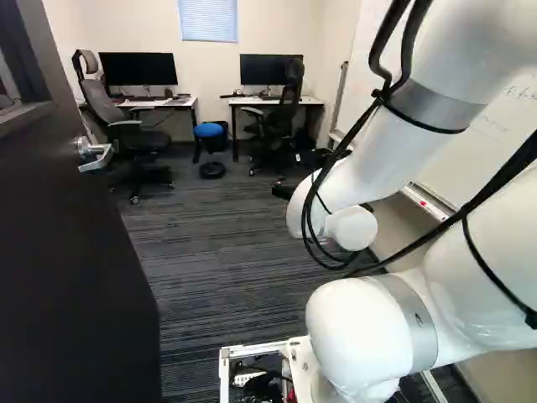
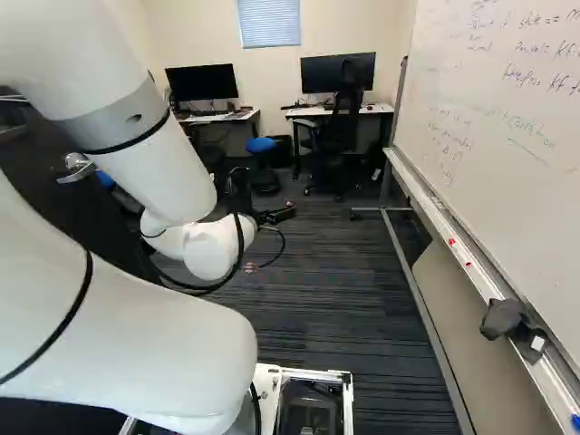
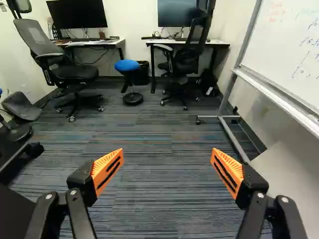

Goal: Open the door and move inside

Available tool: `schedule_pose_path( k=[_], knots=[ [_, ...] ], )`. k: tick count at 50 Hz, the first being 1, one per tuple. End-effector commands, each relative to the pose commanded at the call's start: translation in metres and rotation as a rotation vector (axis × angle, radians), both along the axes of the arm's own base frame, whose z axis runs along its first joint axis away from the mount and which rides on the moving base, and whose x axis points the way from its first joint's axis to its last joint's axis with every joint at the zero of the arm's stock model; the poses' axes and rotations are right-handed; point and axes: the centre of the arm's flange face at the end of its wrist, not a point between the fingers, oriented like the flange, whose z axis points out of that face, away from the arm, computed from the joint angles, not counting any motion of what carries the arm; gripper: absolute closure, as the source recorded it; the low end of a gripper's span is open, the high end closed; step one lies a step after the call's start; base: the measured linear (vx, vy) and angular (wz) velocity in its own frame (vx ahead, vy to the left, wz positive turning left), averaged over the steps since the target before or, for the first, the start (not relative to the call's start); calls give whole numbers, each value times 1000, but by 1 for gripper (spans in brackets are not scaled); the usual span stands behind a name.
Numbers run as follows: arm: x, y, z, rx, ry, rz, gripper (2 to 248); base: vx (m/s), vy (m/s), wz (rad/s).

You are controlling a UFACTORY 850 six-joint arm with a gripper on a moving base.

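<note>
Ahead of the claw [image 2: 272,216], two desks [image 3: 97,43] are carrying monitors [image 3: 79,14], two office chairs [image 3: 75,73] are standing near them, and a blue stool [image 3: 127,65] is standing between the chairs. A whiteboard [image 3: 294,40] is standing to the claw's right.

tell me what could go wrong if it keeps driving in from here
The open door stands close on the left, so veering that way could scrape it or snag the arm on its handle. Swinging wide to the right might bring the arm against the whiteboard or its stand. Going too far straight ahead, the open gripper could bump the blue stool.
</note>
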Motion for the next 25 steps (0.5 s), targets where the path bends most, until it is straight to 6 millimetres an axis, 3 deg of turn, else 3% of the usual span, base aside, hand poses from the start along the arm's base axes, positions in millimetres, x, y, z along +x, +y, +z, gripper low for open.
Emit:
schedule_pose_path(
  k=[25],
  knots=[
    [0,0,0,0,0,0,3,214,2,-22]
  ],
)
